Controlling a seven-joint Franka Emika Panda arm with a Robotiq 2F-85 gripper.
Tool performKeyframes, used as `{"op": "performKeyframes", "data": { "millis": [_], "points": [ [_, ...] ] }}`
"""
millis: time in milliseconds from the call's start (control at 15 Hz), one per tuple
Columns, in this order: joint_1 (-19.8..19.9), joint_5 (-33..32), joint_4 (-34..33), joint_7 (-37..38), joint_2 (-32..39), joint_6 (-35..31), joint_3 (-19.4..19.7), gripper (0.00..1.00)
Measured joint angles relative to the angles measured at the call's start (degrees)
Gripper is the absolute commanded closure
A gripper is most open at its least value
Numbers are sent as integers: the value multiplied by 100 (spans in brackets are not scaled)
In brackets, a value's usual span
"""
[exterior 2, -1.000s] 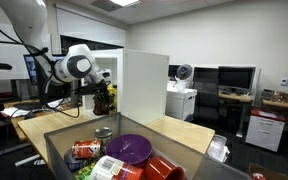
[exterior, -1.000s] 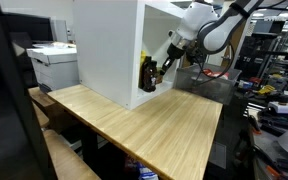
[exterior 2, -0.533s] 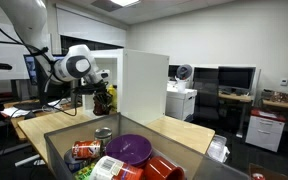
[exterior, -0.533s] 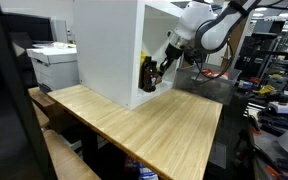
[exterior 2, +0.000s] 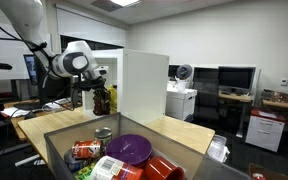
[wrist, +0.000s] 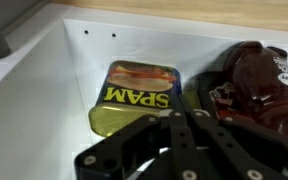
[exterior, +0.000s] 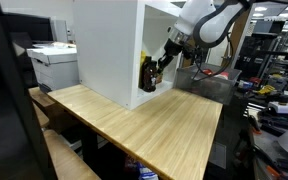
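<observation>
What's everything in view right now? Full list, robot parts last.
Spam can: 1, yellow and blue, inside the cabinet, just ahead of the gripper.
bottles: 3, two dark brown and one yellow, inside the cabinet beside the Spam can.
cabinet: 1, white, standing on the table.
table: 1, light wood.
bin: 1, clear, in the foreground of an exterior view; holds cans and red items, count unclear.
bowl: 1, purple, in the bin.
storage box: 1, white and grey, beyond the table.
monitors: 2, dark, on the far desk.
arm: 1, white, reaching to the cabinet opening.
gripper: 1, black, shut, holding nothing visible, at the cabinet opening.
</observation>
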State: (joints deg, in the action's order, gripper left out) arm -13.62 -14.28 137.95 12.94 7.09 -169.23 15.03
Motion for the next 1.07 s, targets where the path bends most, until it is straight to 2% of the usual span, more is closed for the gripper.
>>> {"op": "performKeyframes", "data": {
  "millis": [200,400,733,1067],
  "points": [
    [-2,-127,20,0,-311,160,98,95],
    [1,-260,146,0,-776,714,226,96],
    [691,76,472,-142,-1389,1393,-453,96],
    [955,930,665,-732,-2083,2069,-662,96]
  ]
}}
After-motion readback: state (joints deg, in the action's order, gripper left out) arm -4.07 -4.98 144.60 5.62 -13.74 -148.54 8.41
